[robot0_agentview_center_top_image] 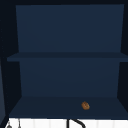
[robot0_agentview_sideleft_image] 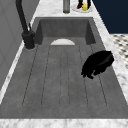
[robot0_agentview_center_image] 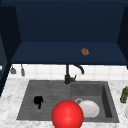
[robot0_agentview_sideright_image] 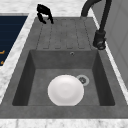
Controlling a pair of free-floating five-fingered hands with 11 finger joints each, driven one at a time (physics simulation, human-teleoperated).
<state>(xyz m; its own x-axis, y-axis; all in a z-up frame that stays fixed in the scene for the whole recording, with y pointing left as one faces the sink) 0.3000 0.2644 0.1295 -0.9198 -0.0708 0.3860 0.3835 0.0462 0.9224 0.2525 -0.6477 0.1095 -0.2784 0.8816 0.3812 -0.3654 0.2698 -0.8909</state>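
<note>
My left hand (robot0_agentview_center_image: 38, 100) hovers over the ribbed drainboard (robot0_agentview_center_image: 53, 91) at the sink's left, near its front edge. It holds nothing, and its fingers hang loosely downward. In the left side view the same hand (robot0_agentview_sideleft_image: 98, 63) floats just above the drainboard's front part. In the right side view that hand (robot0_agentview_sideright_image: 43, 10) is at the far end. A white plate (robot0_agentview_center_image: 90, 108) lies in the basin beside the drain, and it also shows from the sides as the plate (robot0_agentview_sideright_image: 65, 90) and the plate's rim (robot0_agentview_sideleft_image: 62, 42). A large red ball (robot0_agentview_center_image: 67, 115) sits in front of the sink's front edge.
A black faucet (robot0_agentview_center_image: 67, 75) stands behind the sink's middle. A small brown object (robot0_agentview_center_image: 85, 51) lies on the lower shelf of the open dark blue cabinet (robot0_agentview_center_top_image: 67, 56). A green bottle (robot0_agentview_center_image: 124, 95) stands on the right counter. Two utensils (robot0_agentview_center_image: 13, 70) hang at the left wall.
</note>
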